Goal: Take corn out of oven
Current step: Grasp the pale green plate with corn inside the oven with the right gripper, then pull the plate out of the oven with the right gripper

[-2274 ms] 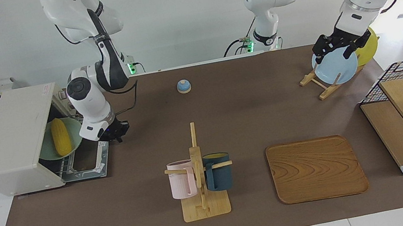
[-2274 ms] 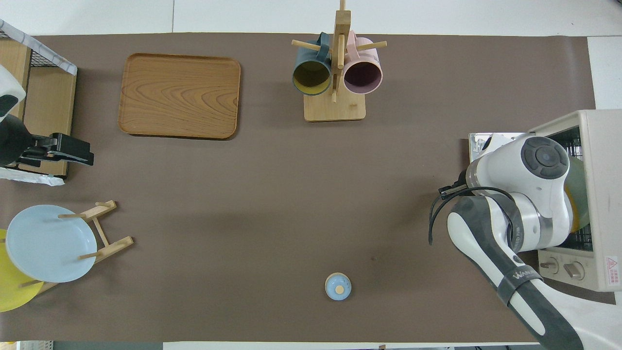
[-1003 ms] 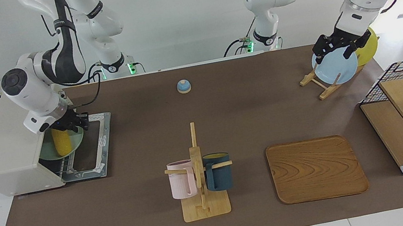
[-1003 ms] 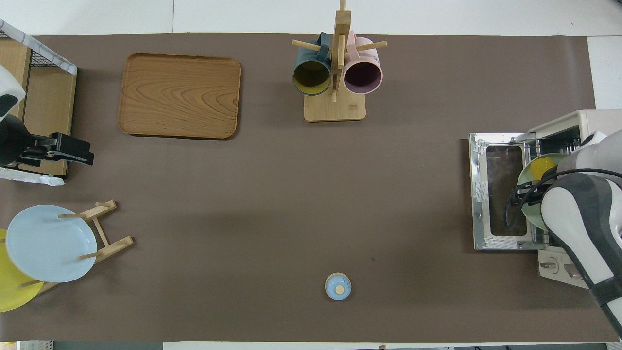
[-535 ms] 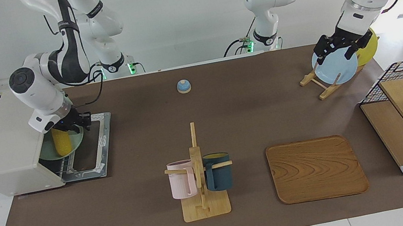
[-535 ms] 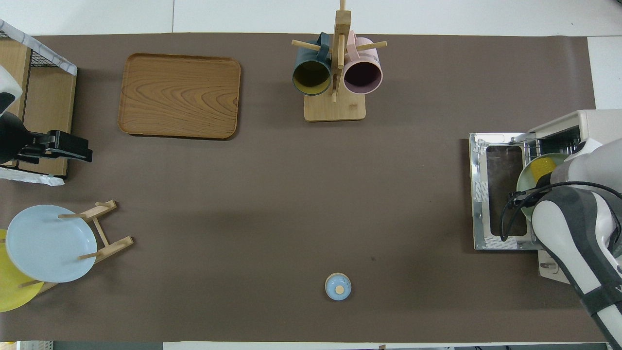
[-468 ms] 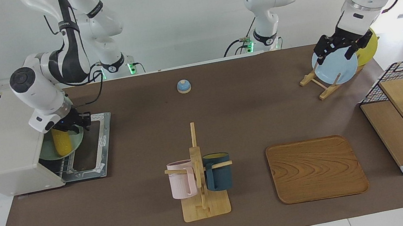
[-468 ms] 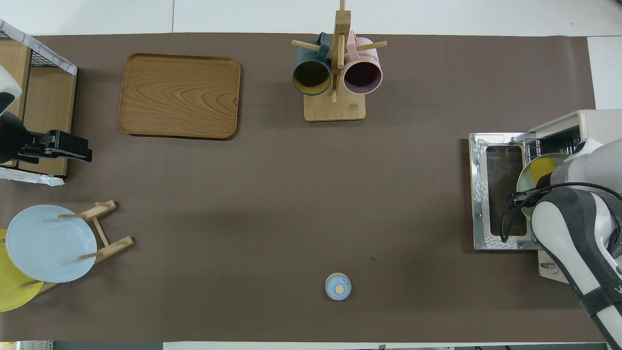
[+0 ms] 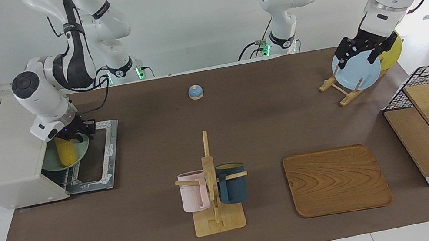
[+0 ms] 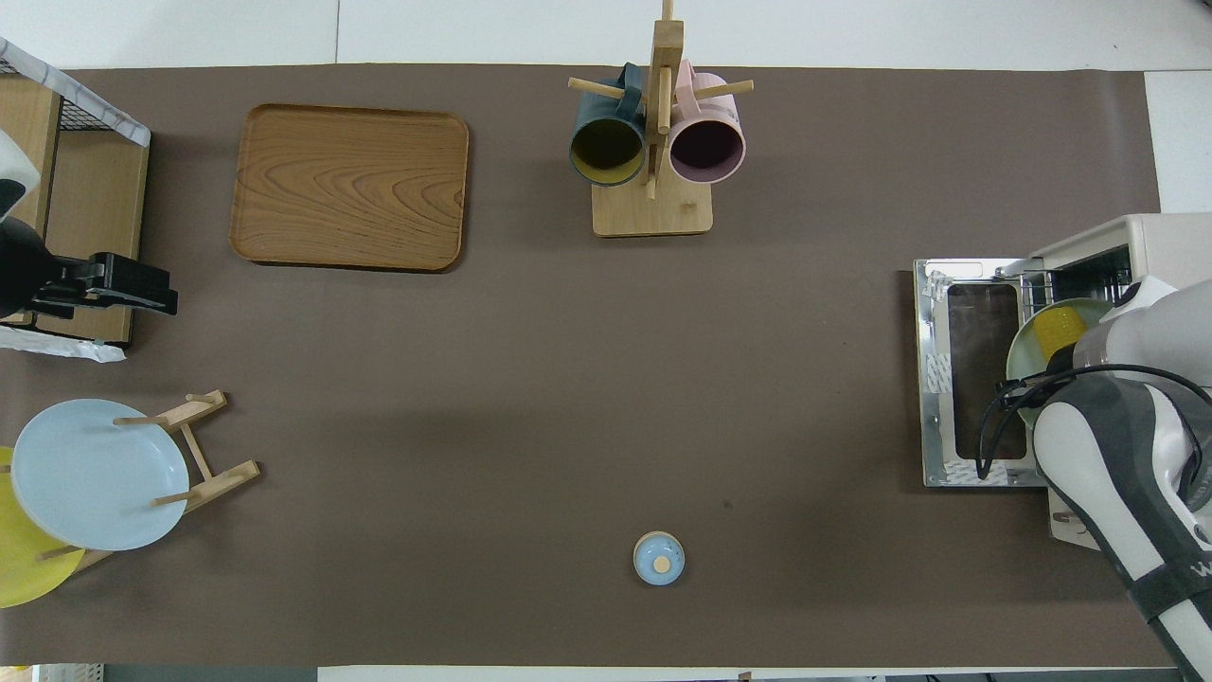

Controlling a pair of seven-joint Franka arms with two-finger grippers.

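**Right gripper at the corn in the open oven**

Here the oven (image 9: 11,154) stands at the right arm's end of the table with its door (image 9: 94,157) folded down flat onto the brown mat. Inside its mouth a pale green plate (image 9: 79,153) rests on the wire rack, and the corn (image 9: 64,153) lies on that plate. The right gripper (image 9: 75,134) is down at the end of the cob nearer the robots; whether its fingers are closed on the corn or still apart cannot be told. In the overhead view the right arm covers most of the plate, leaving 1 end of the corn (image 10: 1058,329) showing.

The left gripper (image 9: 358,52) waits to one side of the blue plate (image 9: 357,74) on its wooden rack, its 2 fingers apart. A mug stand (image 9: 213,191) and a wooden tray (image 9: 337,180) sit farther from the robots, a small blue bell (image 9: 195,92) nearer them.
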